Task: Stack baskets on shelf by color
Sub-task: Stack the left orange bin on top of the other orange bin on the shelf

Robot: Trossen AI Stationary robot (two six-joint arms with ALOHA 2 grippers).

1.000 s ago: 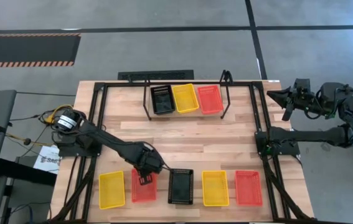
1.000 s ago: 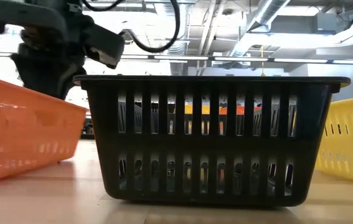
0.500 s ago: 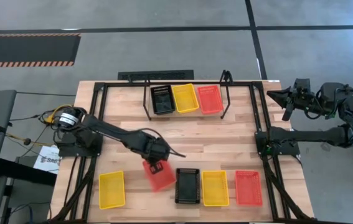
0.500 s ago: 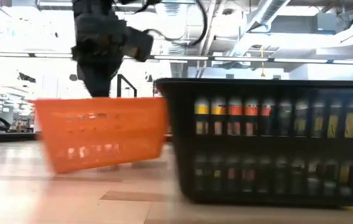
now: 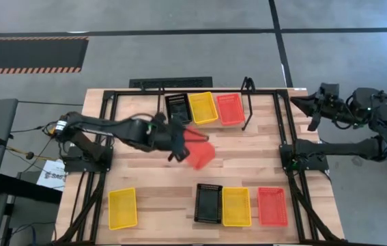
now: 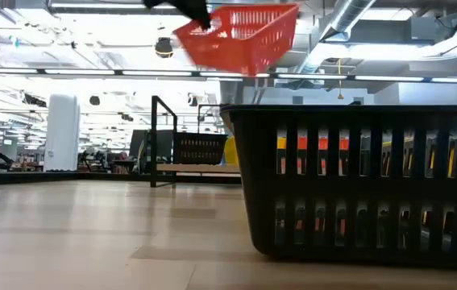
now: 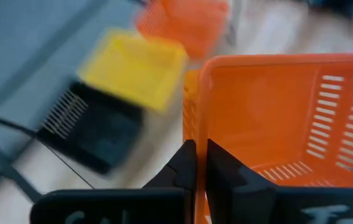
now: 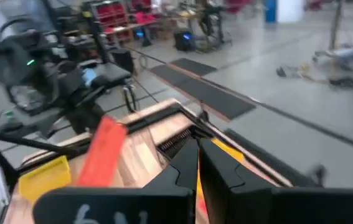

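My left gripper [image 5: 181, 147] is shut on a red-orange basket [image 5: 201, 154] and holds it in the air over the middle of the table. In the low view this basket [image 6: 240, 36] is tilted, high above the wood. The black rod shelf [image 5: 247, 102] at the far edge carries a black basket [image 5: 178, 109], a yellow one [image 5: 203, 107] and a red one [image 5: 230, 108] side by side. My right gripper [image 5: 301, 104] is raised beyond the table's far right corner, shut on nothing. My left gripper pinches one side wall of the red-orange basket at its rim [image 7: 195, 109], with one finger [image 7: 223, 168] inside the basket and the other [image 7: 182, 165] outside. The fingers slant down from the table's left side. The basket is lifted clear and tilted.
Along the near edge stand a yellow basket [image 5: 122, 208], a black one [image 5: 208, 203], another yellow one [image 5: 235, 206] and a red one [image 5: 272, 206]. The black basket [image 6: 357, 185] fills the low view's right. Black frame rails [image 5: 108, 137] run down both sides of the table.
My left gripper has lifted the red-orange basket out of the near row, tipped up with it and carried it up, toward the far edge and the shelf. On the way the black basket in the near row slid right, up against the yellow one.
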